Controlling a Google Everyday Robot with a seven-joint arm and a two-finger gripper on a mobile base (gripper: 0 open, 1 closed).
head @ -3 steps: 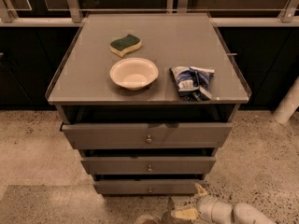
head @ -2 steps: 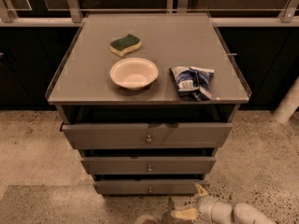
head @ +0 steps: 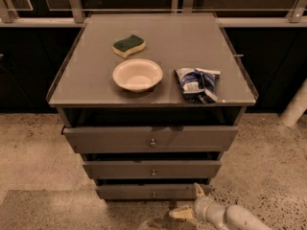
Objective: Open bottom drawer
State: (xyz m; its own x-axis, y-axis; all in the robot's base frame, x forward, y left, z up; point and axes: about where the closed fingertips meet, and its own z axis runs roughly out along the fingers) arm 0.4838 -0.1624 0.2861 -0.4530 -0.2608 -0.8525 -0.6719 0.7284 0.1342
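Note:
The bottom drawer [head: 139,191] is the lowest and narrowest of three grey fronts, with a small round metal knob [head: 153,194] at its centre. It stands slightly out from the cabinet. My gripper [head: 188,203] is low at the bottom right, on a white arm coming in from the lower right corner. It sits in front of the drawer's right end, to the right of and below the knob, not touching it. Its two cream fingers are spread apart with nothing between them.
The mid-width drawer [head: 152,169] and widest drawer [head: 151,139] sit above. The grey cabinet top [head: 96,85] holds a sponge [head: 128,45], a cream bowl [head: 137,74] and a blue-white bag [head: 197,84]. A white post [head: 295,107] stands at the right. The floor is speckled.

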